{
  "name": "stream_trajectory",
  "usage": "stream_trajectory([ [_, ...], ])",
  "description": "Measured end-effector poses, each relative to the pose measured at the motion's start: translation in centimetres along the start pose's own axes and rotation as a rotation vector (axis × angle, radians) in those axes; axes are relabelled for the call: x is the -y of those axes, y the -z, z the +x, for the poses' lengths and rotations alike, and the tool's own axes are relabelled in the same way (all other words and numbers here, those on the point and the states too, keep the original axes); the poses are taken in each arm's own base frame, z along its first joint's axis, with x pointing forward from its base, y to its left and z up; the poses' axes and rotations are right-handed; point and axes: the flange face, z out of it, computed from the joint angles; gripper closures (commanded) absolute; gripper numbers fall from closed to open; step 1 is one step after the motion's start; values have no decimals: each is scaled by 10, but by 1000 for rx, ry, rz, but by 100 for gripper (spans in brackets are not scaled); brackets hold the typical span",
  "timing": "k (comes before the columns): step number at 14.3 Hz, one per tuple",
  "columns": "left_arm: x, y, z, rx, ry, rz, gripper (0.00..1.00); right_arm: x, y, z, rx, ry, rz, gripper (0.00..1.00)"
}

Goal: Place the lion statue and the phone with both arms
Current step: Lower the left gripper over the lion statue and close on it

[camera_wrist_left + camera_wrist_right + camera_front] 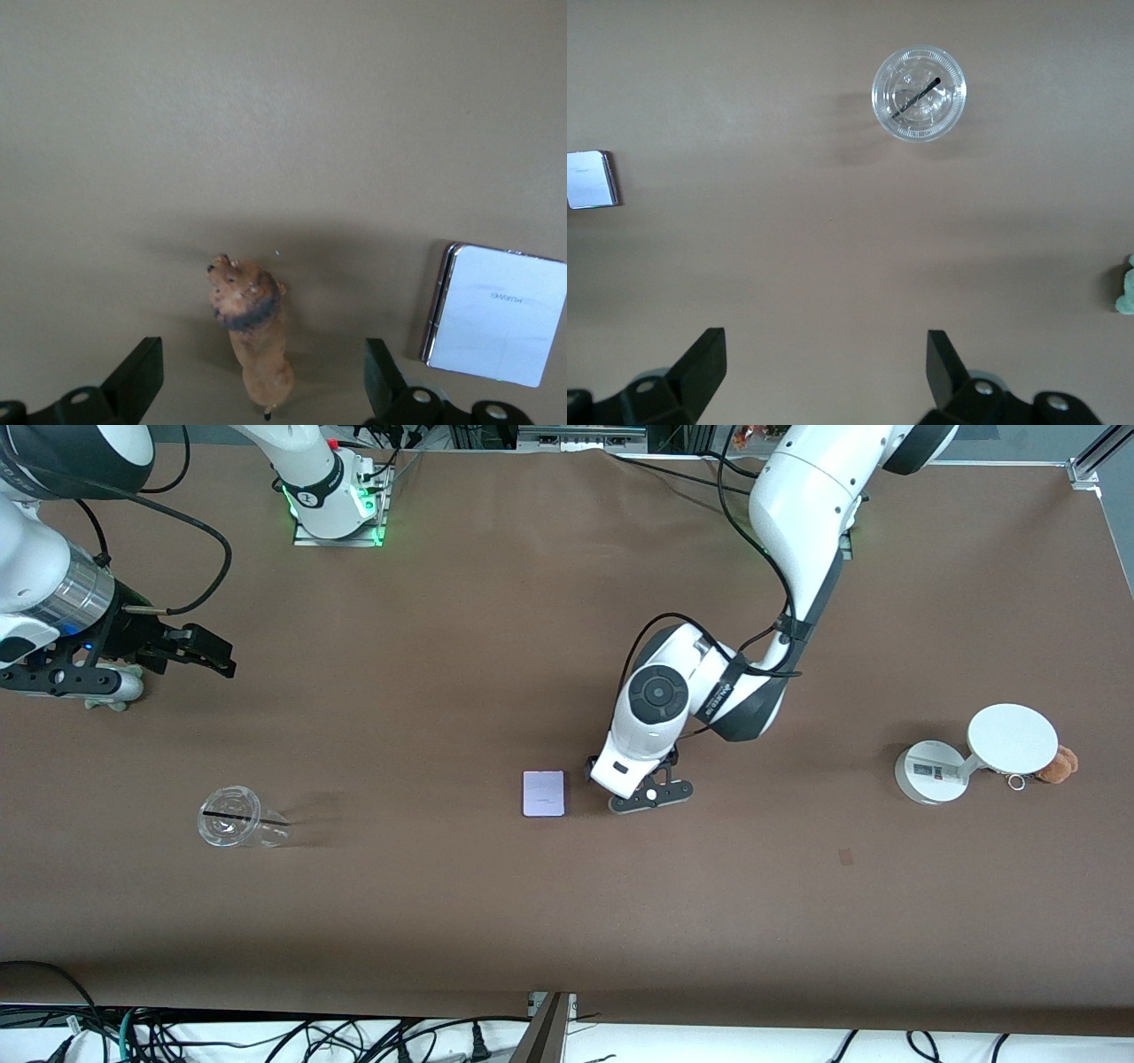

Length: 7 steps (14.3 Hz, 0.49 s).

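Observation:
The lion statue point(252, 332), orange-brown with a dark mane, stands on the brown table between the spread fingers of my left gripper point(261, 390), which is open and not touching it. In the front view the left gripper point(651, 794) is low over the table's middle and hides the lion. The phone point(543, 794), a pale lavender slab, lies flat just beside that gripper, toward the right arm's end; it also shows in the left wrist view point(500, 314) and the right wrist view point(589, 179). My right gripper point(824, 376) is open and empty, over the right arm's end of the table point(75, 680).
A clear lidded cup point(237, 828) with a black straw stands toward the right arm's end. A pale mint-green plush point(115, 693) lies under the right hand. A white round-based stand point(970, 757) and a brown plush point(1056, 764) sit at the left arm's end.

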Motion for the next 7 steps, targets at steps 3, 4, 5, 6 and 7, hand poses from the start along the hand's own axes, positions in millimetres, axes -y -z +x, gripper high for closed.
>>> stream_trajectory([
  [3,-2,-18,-5,-2,14,28,0,0,-1,0,2,0,-1,0],
  [4,-3,-24,-5,-7,26,23,0,0,-1,0,2,0,-1,0],
  [5,-3,-28,-4,-13,35,15,0,0,-1,0,2,0,-1,0],
  [6,-4,-32,-4,-15,41,11,8,0,-1,1,3,0,-1,0],
  [7,-5,-34,-5,-15,44,10,34,0,-2,1,3,0,-1,0],
])
